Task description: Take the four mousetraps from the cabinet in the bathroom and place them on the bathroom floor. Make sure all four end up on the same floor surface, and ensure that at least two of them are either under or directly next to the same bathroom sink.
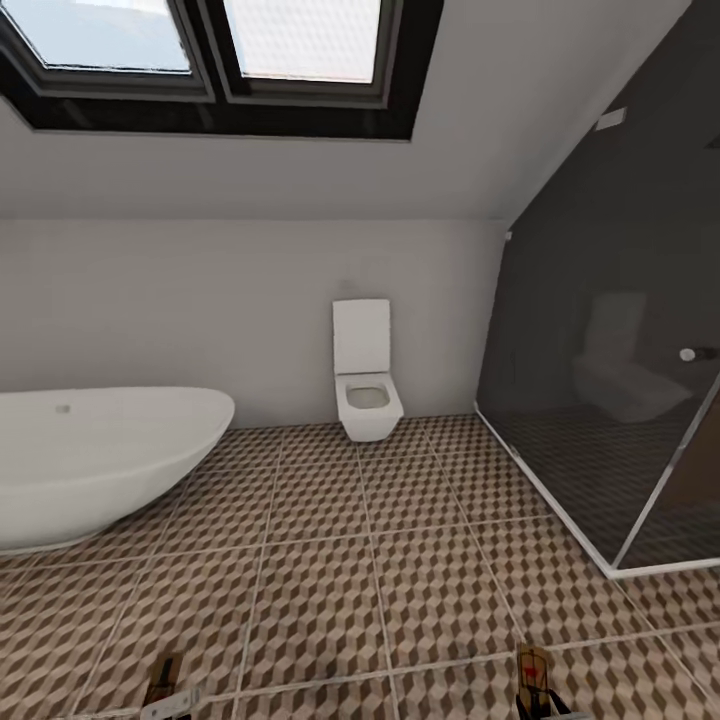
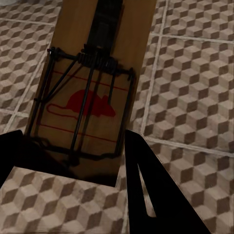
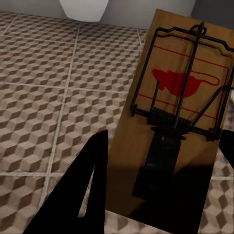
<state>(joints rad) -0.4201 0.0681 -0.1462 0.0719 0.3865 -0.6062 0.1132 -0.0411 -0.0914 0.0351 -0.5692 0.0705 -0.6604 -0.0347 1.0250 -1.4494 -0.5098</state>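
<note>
The left end effector (image 2: 73, 185) is closed on one mousetrap (image 2: 87, 97), and the right end effector (image 3: 161, 195) is closed on another mousetrap (image 3: 180, 112). Both traps hang above the bathroom floor (image 1: 330, 560), probably so the robot can carry them toward a sink.

Down at the head view's bottom edge, the left mousetrap (image 1: 164, 682) and right mousetrap (image 1: 533, 679) are both cut off. The bathtub (image 1: 100, 460) runs off the side. Up close, dark fingers (image 2: 156, 195) cover one board's end; another finger (image 3: 85, 195) hides the second's corner.
</note>
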